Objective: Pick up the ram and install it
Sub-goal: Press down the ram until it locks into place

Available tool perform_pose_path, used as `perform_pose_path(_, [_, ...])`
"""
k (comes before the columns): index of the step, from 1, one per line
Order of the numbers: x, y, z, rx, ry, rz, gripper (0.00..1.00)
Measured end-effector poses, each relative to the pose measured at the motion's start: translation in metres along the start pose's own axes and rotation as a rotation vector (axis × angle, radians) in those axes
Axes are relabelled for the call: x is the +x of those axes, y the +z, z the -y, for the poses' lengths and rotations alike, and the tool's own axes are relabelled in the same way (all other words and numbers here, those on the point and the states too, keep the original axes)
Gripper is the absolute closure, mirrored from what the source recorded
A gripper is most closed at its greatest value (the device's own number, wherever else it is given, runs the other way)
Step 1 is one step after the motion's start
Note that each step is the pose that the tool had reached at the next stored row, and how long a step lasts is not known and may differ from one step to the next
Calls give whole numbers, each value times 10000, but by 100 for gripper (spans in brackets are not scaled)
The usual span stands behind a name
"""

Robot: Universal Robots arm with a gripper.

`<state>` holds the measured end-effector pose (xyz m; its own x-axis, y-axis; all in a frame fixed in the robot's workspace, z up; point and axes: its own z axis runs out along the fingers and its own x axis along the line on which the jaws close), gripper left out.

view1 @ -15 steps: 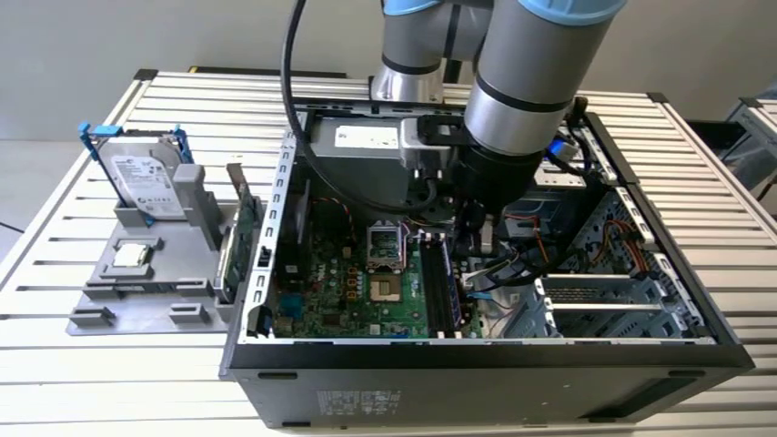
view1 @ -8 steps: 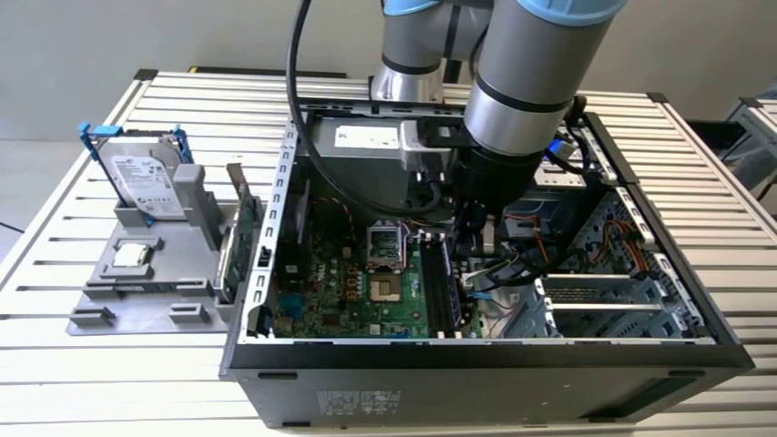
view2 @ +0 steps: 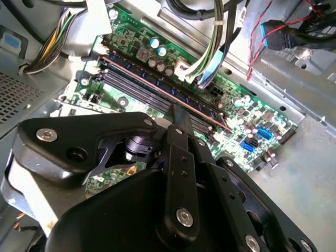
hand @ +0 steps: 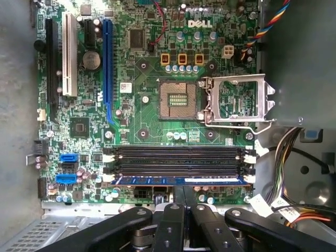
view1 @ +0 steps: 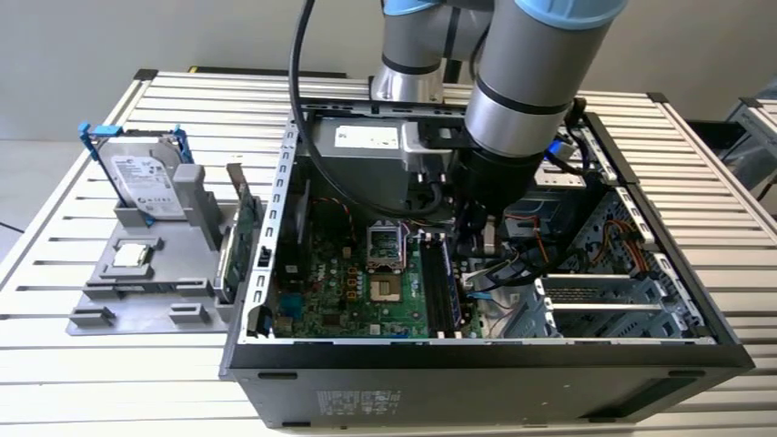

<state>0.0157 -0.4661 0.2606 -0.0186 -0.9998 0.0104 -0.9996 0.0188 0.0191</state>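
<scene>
The thin, long blue ram stick (hand: 178, 180) stands on edge in the slot nearest the end effector, the last of the black memory slots (hand: 178, 157) on the green motherboard (hand: 142, 105). The black end effector (hand: 179, 195) sits directly over the stick's middle, its fingers drawn together above the top edge as far as I can judge. Seating it well likely means pressing straight down, evenly, until the white end latches (hand: 250, 178) close. The open black computer case (view1: 486, 364) rests on the slatted metal surface (view1: 97, 382).
</scene>
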Motion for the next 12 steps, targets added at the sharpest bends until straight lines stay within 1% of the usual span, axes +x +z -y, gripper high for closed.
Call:
perform_pose_path(4, [-15,52,15,-1,34,0,100])
perform_pose_path(8, [-37,108,18,-4,281,3,100])
perform_pose_path(12, [-73,134,18,-4,326,5,100])
